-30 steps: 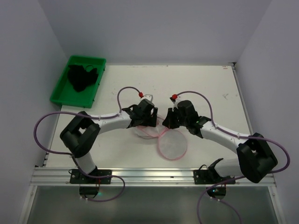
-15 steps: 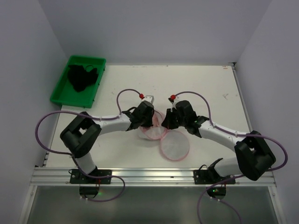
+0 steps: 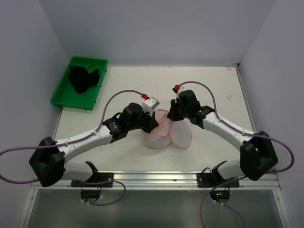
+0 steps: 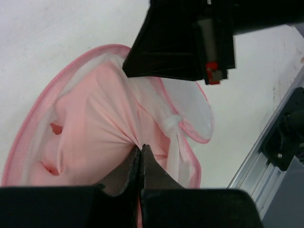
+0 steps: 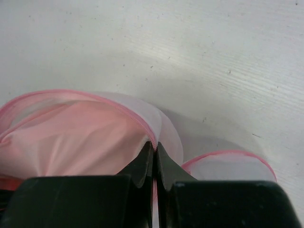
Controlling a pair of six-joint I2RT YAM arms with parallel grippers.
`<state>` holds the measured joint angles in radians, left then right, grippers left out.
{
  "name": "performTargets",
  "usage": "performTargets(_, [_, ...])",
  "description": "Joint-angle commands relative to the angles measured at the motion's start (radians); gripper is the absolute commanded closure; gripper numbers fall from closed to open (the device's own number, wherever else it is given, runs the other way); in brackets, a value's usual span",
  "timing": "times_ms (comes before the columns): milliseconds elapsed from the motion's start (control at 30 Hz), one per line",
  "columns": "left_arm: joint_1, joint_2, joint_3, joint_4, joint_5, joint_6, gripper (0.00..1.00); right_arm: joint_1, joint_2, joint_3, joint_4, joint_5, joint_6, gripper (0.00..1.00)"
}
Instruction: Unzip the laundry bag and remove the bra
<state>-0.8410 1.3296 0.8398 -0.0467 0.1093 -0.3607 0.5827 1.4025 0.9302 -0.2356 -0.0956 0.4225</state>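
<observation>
The laundry bag point(image 3: 156, 137), white mesh with pink zipper trim, lies open at the table's middle, its round lid point(image 3: 181, 135) flopped to the right. Pale pink bra fabric point(image 4: 90, 128) fills the opening. My left gripper point(image 4: 141, 146) is shut on a gathered fold of that bra, and in the top view it point(image 3: 155, 124) sits at the bag's left rim. My right gripper point(image 5: 154, 145) is shut on the bag's pink zipper rim point(image 5: 128, 116), holding the edge up. The lid point(image 5: 228, 166) shows to its right.
A green tray point(image 3: 61, 97) with a black garment point(image 3: 83, 79) stands at the back left. The metal rail point(image 3: 152, 178) runs along the near edge. White walls close in the table on three sides.
My left gripper has shut on the pink fabric inside the bag, and its arm has stretched out and up. The bag's mouth has turned upward and the lid has shifted right. The right gripper stayed shut.
</observation>
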Motion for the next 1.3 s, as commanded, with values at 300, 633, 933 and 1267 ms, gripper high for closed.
performTargets(300, [0.057, -0.217, -0.105, 0.393, -0.029, -0.004, 1.0, -0.009, 0.05, -0.03, -0.073, -0.024, -0.051, 1.0])
performTargets(633, [0.108, -0.225, -0.102, 0.574, -0.695, -0.288, 1.0, 0.026, -0.002, -0.1, -0.024, -0.058, -0.01, 1.0])
performTargets(933, [0.425, -0.205, 0.227, 0.332, -0.718, -0.171, 1.0, 0.026, 0.004, -0.091, -0.018, -0.056, -0.011, 1.0])
performTargets(1267, [0.77, -0.026, 0.582, 0.166, -0.648, 0.051, 1.0, 0.026, 0.019, -0.068, -0.013, -0.098, -0.036, 1.0])
